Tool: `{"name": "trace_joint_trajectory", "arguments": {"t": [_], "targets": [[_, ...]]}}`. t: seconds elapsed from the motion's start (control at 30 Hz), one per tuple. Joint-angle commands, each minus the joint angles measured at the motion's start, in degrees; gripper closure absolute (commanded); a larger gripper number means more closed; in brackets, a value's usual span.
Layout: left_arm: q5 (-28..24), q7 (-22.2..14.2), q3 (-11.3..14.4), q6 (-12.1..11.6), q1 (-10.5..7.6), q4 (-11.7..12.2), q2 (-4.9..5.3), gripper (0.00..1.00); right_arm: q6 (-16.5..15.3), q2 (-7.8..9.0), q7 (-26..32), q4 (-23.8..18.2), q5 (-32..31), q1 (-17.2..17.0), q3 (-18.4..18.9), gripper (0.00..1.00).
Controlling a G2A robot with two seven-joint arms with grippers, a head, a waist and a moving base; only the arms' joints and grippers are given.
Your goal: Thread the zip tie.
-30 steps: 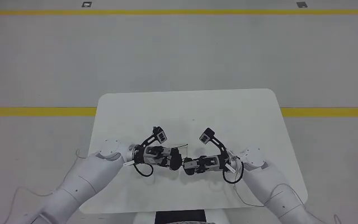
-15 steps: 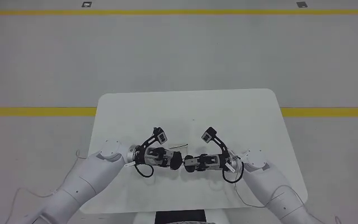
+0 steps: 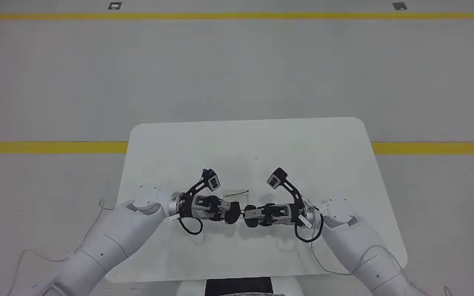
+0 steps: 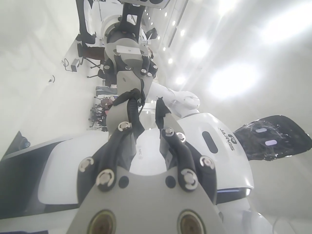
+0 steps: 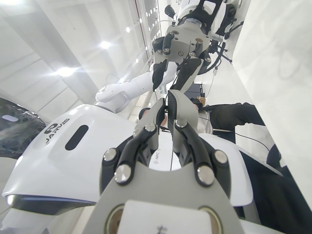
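White table; right tool pinches zip tie, mostly hidden.

White table with rounded corners, set on a pale grey floor. Two yellow lines across that floor: one far off, the other level with the table's far edge, cut off from sight where the table covers it. Two small dark squares just beyond the far line. Overhead, rows of bright ceiling lights between white beams. Dark chairs far back in the room.
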Motion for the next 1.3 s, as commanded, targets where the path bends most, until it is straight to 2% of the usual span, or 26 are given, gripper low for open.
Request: {"name": "trace_joint_trajectory", "arguments": {"t": [0.0, 0.17, 0.3, 0.43, 0.67, 1.07, 1.27], "targets": [[0.21, 0.1, -0.06, 0.07, 0.05, -0.05, 0.0, 0.86, 0.09, 0.0, -0.05, 0.03, -0.04, 0.04, -0.1, 1.0], [0.8, 0.27, -0.16, 0.29, 0.15, -0.17, -0.01, 0.95, 0.22, 0.04, -0.22, 0.1, -0.14, 0.07, -0.22, 1.0], [1.09, 0.38, -0.12, 0.37, 0.2, -0.19, -0.07, 0.97, 0.33, 0.08, -0.33, 0.08, -0.23, 0.03, -0.32, 1.0], [1.35, 0.41, -0.05, 0.54, 0.13, -0.1, -0.15, 0.97, 0.28, 0.09, -0.44, 0.11, -0.09, 0.01, -0.42, 1.0], [1.79, 0.48, 0.01, 0.81, 0.01, 0.0, -0.27, 0.89, 0.33, 0.12, -0.46, 0.16, 0.0, 0.09, -0.62, 1.0], [2.15, 0.41, 0.19, 1.2, -0.12, 0.28, -0.49, 0.87, 0.63, 0.09, -1.1, 0.41, -0.59, 0.48, -1.25, 1.0], [2.27, 0.33, 0.28, 1.36, -0.24, 0.46, -0.6, 0.9, 0.83, 0.07, -1.65, 0.33, -0.92, 0.66, -1.52, 1.0]]}}
